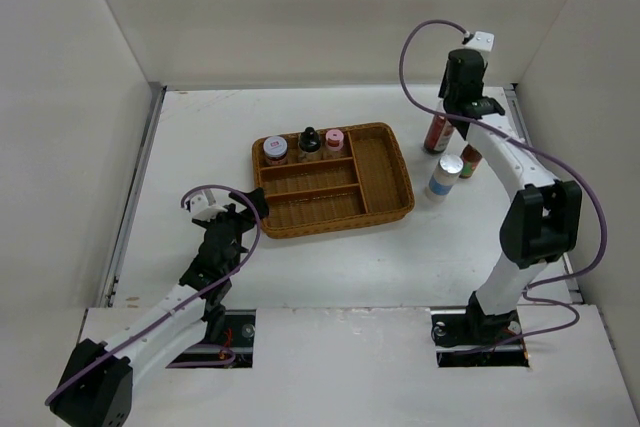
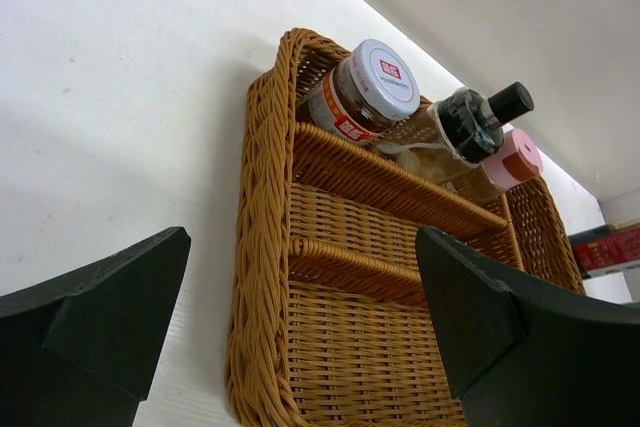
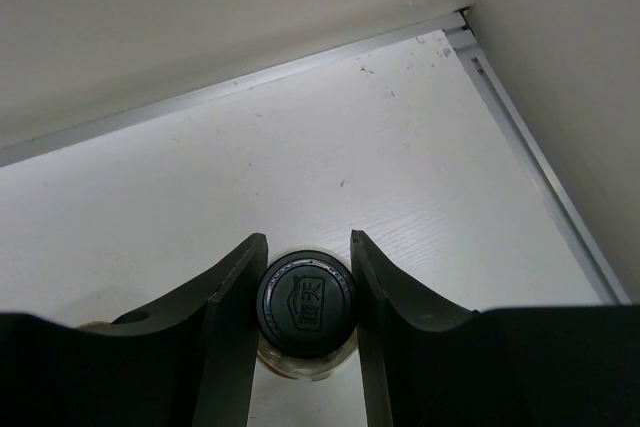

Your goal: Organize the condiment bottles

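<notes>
At the lower left of the overhead view, my left gripper [image 1: 238,219] hangs with its jaws spread wide and nothing between them, facing the wicker tray [image 1: 340,224] at mid-frame. In the tray's back compartment the short jar [image 1: 275,150], the small black-capped bottle [image 1: 309,140] and the pink-capped shaker [image 1: 334,139] stand in a row. Right of the tray, the silver-capped bottle [image 1: 445,175] and the yellow-capped bottle [image 1: 470,160] stand close together on the table. At the upper right, my right gripper [image 3: 306,247] is clamped on the black cap of the tall dark-sauce bottle [image 3: 305,304], which appears to stand on the table near the back wall. The hold is high and on a round cap, so I judge the lift should go slowly and straight up. The bottle should stay upright and clear its two neighbours before swinging left toward a free tray compartment.
</notes>
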